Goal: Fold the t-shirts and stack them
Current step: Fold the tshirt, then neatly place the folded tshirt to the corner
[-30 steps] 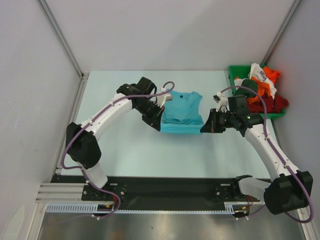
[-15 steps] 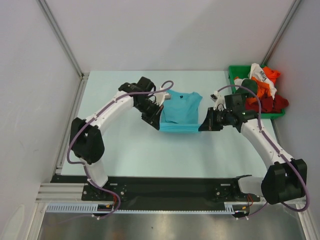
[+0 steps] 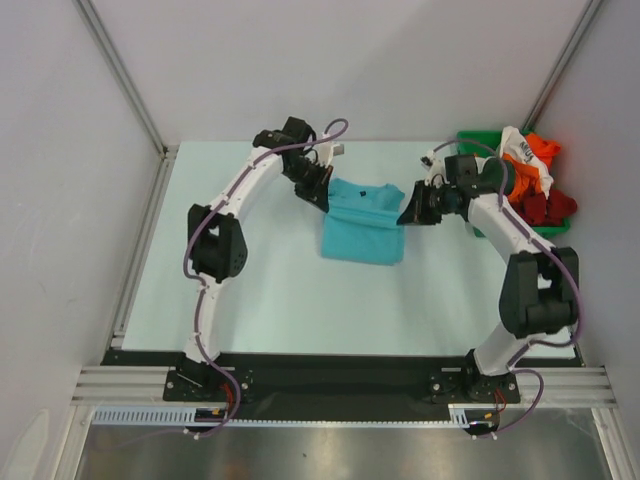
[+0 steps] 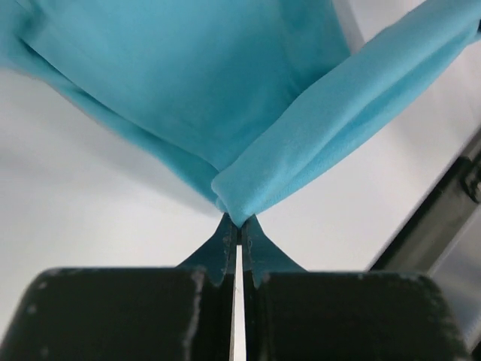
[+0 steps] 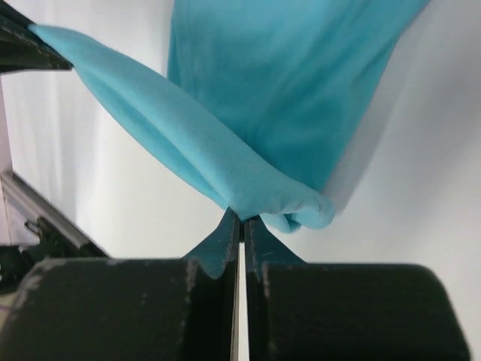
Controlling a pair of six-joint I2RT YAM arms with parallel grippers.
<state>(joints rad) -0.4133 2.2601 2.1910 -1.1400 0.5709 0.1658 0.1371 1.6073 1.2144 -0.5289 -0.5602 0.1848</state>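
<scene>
Top external view: turquoise shirt (image 3: 362, 225) stretched between both grippers, mid-table (image 3: 260, 285).
Its hem corners are pinched, one by the left gripper (image 3: 322, 195) and one by the right gripper (image 3: 408, 214), both clamped on cloth; the near part rests on the table. More shirts (image 3: 530, 175) heap in the bin (image 3: 466, 142) at far right.

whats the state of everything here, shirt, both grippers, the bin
turquoise t-shirt, pinched at two corners, hem edge stretched, not yet stacked
left gripper, shut on the turquoise t-shirt
right gripper, shut on the turquoise t-shirt
green bin, heaped past its rim
other t-shirts, crumpled in the green bin, unfolded
</scene>
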